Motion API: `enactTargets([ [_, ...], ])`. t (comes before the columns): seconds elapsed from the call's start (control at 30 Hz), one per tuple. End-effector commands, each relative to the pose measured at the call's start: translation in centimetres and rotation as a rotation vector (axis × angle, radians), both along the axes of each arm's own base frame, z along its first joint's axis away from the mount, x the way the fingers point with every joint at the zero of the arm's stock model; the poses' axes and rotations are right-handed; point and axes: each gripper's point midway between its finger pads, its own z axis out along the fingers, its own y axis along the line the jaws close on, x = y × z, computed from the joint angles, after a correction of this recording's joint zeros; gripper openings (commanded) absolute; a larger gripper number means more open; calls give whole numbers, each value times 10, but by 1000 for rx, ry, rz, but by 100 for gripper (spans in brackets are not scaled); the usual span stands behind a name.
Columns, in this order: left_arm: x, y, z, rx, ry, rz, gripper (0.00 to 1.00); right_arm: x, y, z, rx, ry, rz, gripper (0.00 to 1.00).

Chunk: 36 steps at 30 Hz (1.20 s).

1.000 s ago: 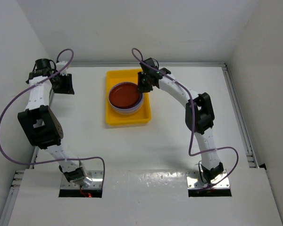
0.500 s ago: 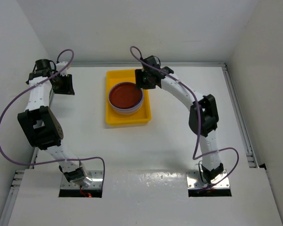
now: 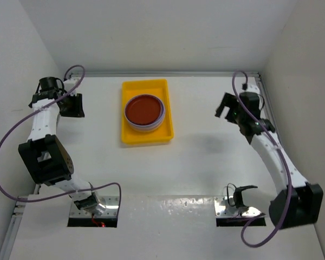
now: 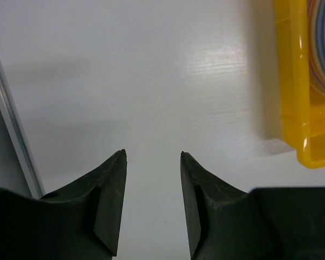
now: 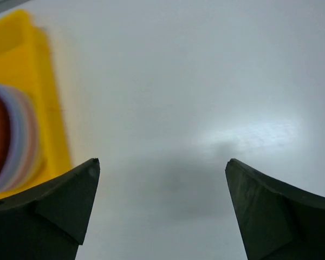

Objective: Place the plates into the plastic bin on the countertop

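Right hand (image 3: pixel 223 106) empty, plates (image 3: pixel 143 110) in bin (image 3: pixel 131 138).

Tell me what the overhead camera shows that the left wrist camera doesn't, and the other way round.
Only overhead: the right gripper, out to the right of the bin, the bin's whole outline, and the red-brown top plate. Only left wrist: the left gripper up close, open and empty, and the striped coloured rims of the stacked plates. Both: the yellow bin, the plates in it, the white countertop and its edge rail.
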Motion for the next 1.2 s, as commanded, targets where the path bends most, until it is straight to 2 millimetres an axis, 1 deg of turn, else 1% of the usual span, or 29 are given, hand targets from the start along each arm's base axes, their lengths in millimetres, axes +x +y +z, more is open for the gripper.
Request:
enactTargets([
  [0.0,-17,13,-5,20,-4,52,47,-48,-56,-31,-53,9,-205,99],
  [0.03,-25,10,-13,15,10,52,47,-73,-68,-72,-80,95,-252,99],
  [0.07,-29,10,-19,16,28,57,47,-82,-82,-77,-85,100,-306,99],
  [0.1,-32,8,-21,15,31,57,47,-90,-83,-76,-71,78,-319,99],
  [0.13,-35,7,-28,10,43,57,47,-108,-87,-97,-72,111,-342,99],
  [0.17,-40,10,-30,16,49,71,47,-114,-93,-95,-58,85,-383,99],
  [0.2,-41,10,-29,20,39,71,47,-117,-93,-98,-5,76,-433,99],
  [0.23,-48,9,-37,23,63,78,47,-127,-96,-110,3,84,-462,99],
  [0.27,-52,7,-39,21,69,78,47,-131,-96,-114,18,75,-471,99],
  [0.3,-56,12,-36,37,53,96,47,-132,-94,-114,35,66,-473,99],
  [0.33,-62,13,-39,57,64,98,47,-134,-91,-113,51,48,-460,99],
  [0.37,-71,13,-47,69,80,97,47,-136,-91,-114,52,52,-459,99],
  [0.4,-76,16,-44,100,69,114,47,-136,-90,-115,58,50,-458,99],
  [0.43,-81,17,-47,114,76,112,47,-139,-90,-115,60,52,-463,99],
  [0.47,-89,15,-55,118,91,117,47,-141,-90,-116,67,54,-467,99],
  [0.53,-98,15,-56,142,91,105,47,-145,-88,-118,71,74,-463,99],
  [0.57,-104,12,-63,137,106,104,48,-146,-88,-119,77,78,-468,99],
  [0.67,-113,9,-70,143,121,85,48,-145,-85,-121,94,93,-474,99],
  [0.73,-112,10,-64,157,85,88,48,-144,-85,-117,100,95,-483,99],
  [0.77,-114,9,-68,154,94,87,48,-143,-86,-115,97,104,-485,99],
  [0.87,-115,5,-67,149,75,81,48,-144,-85,-114,90,124,-480,99],
  [0.9,-112,5,-66,146,61,77,48,-144,-85,-114,84,127,-475,99],
  [0.93,-114,4,-67,145,62,77,48,-145,-85,-115,84,131,-477,99],
  [0.97,-112,5,-64,153,44,79,48,-144,-84,-114,88,132,-472,99],
  [1.03,-113,0,-65,136,38,67,48,-145,-83,-115,87,131,-464,99],
  [1.1,-111,1,-61,144,18,68,48,-145,-82,-116,88,123,-459,99],
  [1.17,-113,-1,-64,134,23,62,48,-144,-82,-115,86,116,-454,99],
])
